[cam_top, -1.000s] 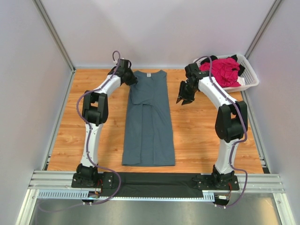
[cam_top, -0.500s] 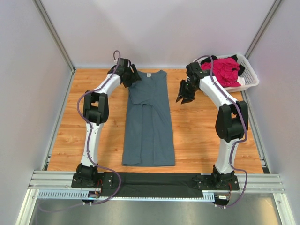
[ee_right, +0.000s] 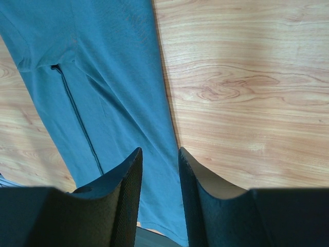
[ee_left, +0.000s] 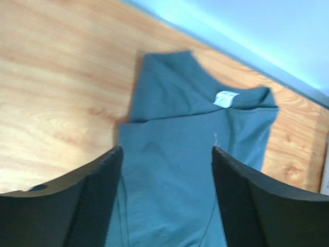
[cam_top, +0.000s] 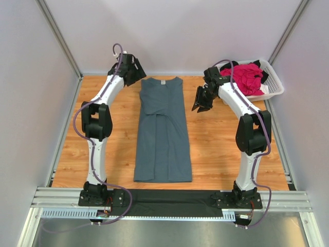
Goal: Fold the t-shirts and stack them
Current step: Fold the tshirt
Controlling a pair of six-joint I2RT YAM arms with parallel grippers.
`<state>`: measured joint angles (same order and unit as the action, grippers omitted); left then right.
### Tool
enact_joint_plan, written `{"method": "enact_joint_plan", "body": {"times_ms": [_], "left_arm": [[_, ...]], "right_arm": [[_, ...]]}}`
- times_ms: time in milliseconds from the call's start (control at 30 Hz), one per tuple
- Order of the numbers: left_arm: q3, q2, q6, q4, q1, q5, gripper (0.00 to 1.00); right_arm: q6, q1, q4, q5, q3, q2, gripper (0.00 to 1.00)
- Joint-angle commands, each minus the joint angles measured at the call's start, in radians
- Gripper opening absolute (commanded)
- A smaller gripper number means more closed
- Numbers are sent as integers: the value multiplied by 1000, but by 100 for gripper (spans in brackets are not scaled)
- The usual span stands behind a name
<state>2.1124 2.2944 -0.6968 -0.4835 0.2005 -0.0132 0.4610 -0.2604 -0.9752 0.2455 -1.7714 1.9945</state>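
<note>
The blue-grey t-shirt (cam_top: 163, 134) has a small white label (ee_left: 226, 98) inside the neck, but it's too blurry to read any writing on it. The shirt lies flat in the middle of the wooden table (cam_top: 221, 149), neck at the far end and hem towards the arm bases. Its sides are folded in, so it's one long narrow strip with an edge running down the middle. Compared with a second ago, the left gripper (cam_top: 132, 71) has let go of the shirt's left shoulder and pulled up and back towards the far left corner. Its jaws are now spread wide with nothing in them. The shirt itself looks like it stayed put. The right gripper (cam_top: 199, 105) has barely budged. It hangs just off the shirt's upper right side, jaws a narrow gap apart, nothing between them. Over in the far right corner there's a white basket (cam_top: 275, 85) with a crumpled pink shirt (cam_top: 241, 76) in it.
</note>
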Motion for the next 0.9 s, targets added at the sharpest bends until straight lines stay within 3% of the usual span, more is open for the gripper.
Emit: {"method": "enact_joint_plan", "body": {"times_ms": [0,367,733,867], "left_arm": [[-32,20,-47,-72,-27,-13,74],[-28,115,-113,-18,-32,77,47],[3,169,-118,-7,-32,130,36],[9,169,-118,-4,-32,131,18]], "right_arm": [[-16,3,18,17,-36,12,36],[-16,3,7,8,-26,7,35],[-12,3,6,1,-22,10,35],[-13,1,1,-2,-23,10,35]]}}
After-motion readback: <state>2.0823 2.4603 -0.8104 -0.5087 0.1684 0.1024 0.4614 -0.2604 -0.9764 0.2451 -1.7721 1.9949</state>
